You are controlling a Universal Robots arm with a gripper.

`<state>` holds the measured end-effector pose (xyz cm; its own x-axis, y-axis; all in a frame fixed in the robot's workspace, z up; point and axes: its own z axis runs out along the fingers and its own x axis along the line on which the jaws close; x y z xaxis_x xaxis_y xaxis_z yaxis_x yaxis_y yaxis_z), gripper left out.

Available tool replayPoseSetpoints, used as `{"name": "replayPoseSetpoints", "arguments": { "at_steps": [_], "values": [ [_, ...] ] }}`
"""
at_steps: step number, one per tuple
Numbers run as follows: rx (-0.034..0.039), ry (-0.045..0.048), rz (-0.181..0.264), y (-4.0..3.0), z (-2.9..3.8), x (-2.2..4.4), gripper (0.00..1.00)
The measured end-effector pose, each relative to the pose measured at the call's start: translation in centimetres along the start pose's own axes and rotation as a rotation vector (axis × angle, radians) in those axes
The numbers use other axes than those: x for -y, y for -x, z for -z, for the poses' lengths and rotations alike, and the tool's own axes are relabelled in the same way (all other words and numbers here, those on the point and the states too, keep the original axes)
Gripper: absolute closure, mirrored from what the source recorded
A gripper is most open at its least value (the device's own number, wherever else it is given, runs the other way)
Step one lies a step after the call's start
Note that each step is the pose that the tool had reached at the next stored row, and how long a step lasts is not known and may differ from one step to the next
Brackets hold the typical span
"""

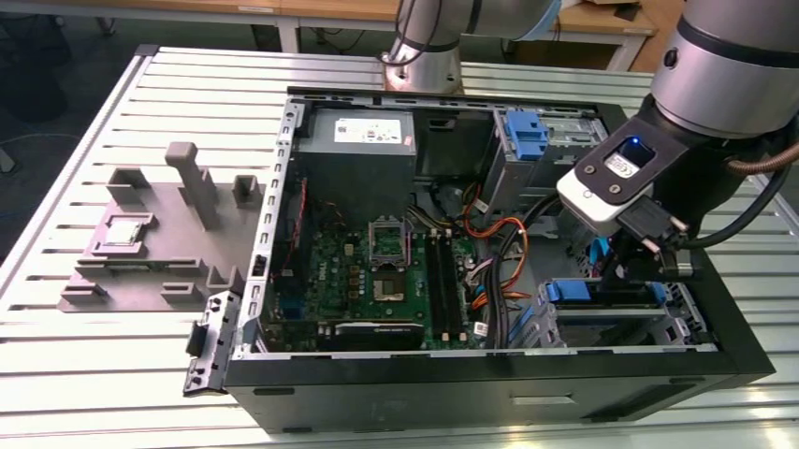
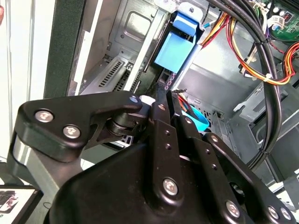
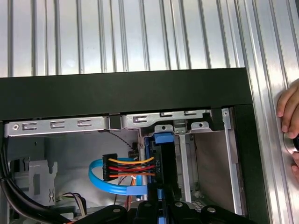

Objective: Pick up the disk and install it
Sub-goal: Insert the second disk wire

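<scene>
- Grey moulded fixture (image 1: 163,234) sits on the slatted bench (image 1: 75,355) at the exterior view's left, well apart from the work. It poses no risk.
- Green motherboard (image 1: 374,271) lies in the middle of the open computer case (image 1: 500,393), also clear of the arm.
- Orange and red power cables (image 3: 131,168) and a looping blue data cable (image 3: 100,179) hang just beside the drive bay (image 3: 201,154). If the arm drifts that way, they could snag or get pinched behind the drive.
- The disk (image 3: 161,163) is at the bay, inside the case's near corner on the exterior view's right. It stands on its thin edge, its blue carrier end (image 2: 175,51) leading.
- Its long axis appears to run from the end effector towards the black case wall. A slight tilt could jam the rails against the metal guides.
- The end effector (image 2: 161,100) is closed narrowly, its fingers seemingly pinching the disk's flat faces. Such a small hold could slip under push.
- A person's hand (image 3: 289,121) rests on the bench beside the case, close enough to be a hazard.
</scene>
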<state>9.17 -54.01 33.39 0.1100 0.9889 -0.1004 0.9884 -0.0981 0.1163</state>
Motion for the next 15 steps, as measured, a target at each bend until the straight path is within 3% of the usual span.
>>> {"name": "replayPoseSetpoints", "arguments": {
  "at_steps": [11,13,15],
  "values": [
    [-0.004,-0.0005,0.0,0.18,-0.28,0.01,0.84],
    [-0.0075,-0.0009,-0.001,0.25,-0.36,0.01,0.84],
    [-0.0155,-0.0018,-0.002,0.31,-0.42,0.01,0.84]
  ]
}}
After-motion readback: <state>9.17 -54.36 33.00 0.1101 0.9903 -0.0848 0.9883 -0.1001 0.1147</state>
